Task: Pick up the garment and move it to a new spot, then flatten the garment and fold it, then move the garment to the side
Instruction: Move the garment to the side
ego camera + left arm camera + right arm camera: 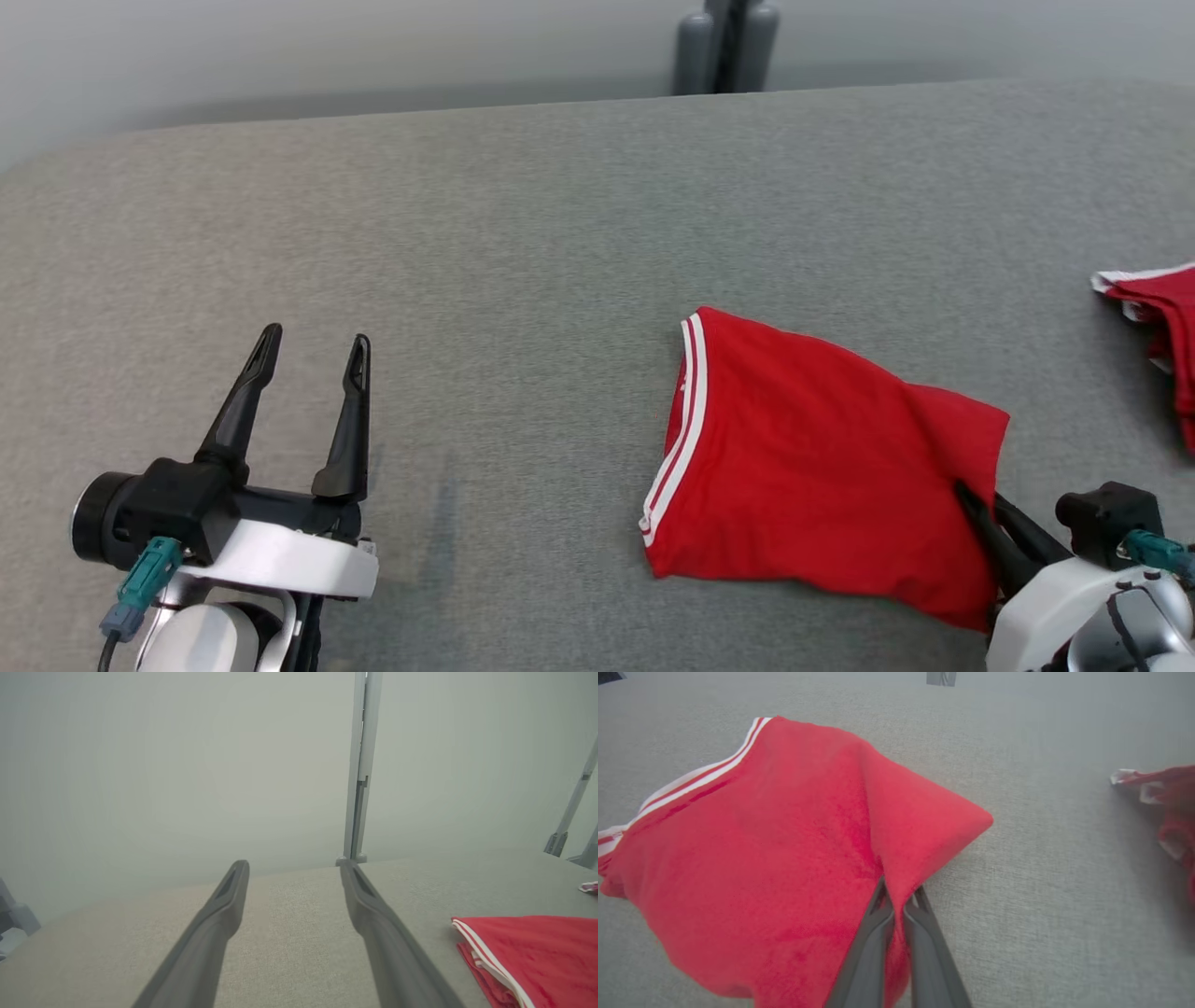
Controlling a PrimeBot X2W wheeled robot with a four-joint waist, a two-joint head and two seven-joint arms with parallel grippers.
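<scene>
Folded red garment (803, 448) on grey surface (523, 233), right jaws pinching its near-right edge, left jaws spread apart

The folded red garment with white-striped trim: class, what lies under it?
Grey fabric surface surrounds the garment, so it rests there. Anything beneath or within its folds is covered.

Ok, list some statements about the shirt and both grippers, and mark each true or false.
1. The right gripper is shut on a fold of the red shirt. True.
2. The left gripper holds the shirt too. False: it stands open and empty over the grey surface, apart from the shirt.
3. The shirt's white-striped trim runs along the edge facing the left gripper. True.
4. A blue cloth lies at the far right. False: the other cloth there is red with white trim.
</scene>
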